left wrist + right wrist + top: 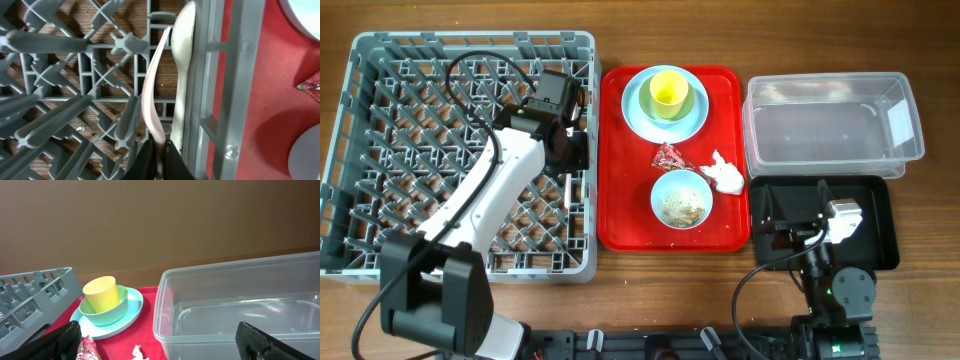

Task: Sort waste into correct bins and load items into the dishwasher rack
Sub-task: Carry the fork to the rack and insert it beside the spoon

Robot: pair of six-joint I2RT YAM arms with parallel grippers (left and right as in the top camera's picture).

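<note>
Whole thing here comes down to how the utensil (150, 90) lines up with the rack (470, 42). The left hand (159, 150) is pinched shut around its middle, low down by the rack's right wall. The utensil runs through the hand toward the far side, roughly parallel to that wall. It's edge-on to the wrist camera, so I can't tell if it's the fork or a spoon.

Just right of it, tight against the wall, a spoon (182, 65) already lies along the same line with its bowl at the far end. The two look like they touch near the far tips, but I wouldn't swear to it.

My read is that this is the let-go step. The long axis already matches the slot between pegs and wall, so opening should drop it in beside the spoon. Any twist could hang it on a peg.

The rest sits to the right on the red tray (620, 225): plate (635, 118) with the cup (667, 92) stacked on it, wrapper (669, 155), napkin (725, 172), bowl (682, 200). The left hand is right beside that tray. The right hand (156, 335) is spread wide open, holding nothing, over the black tray (880, 252) at near right, with the tub (820, 130) just beyond it. It's the closer one to the napkin.
</note>
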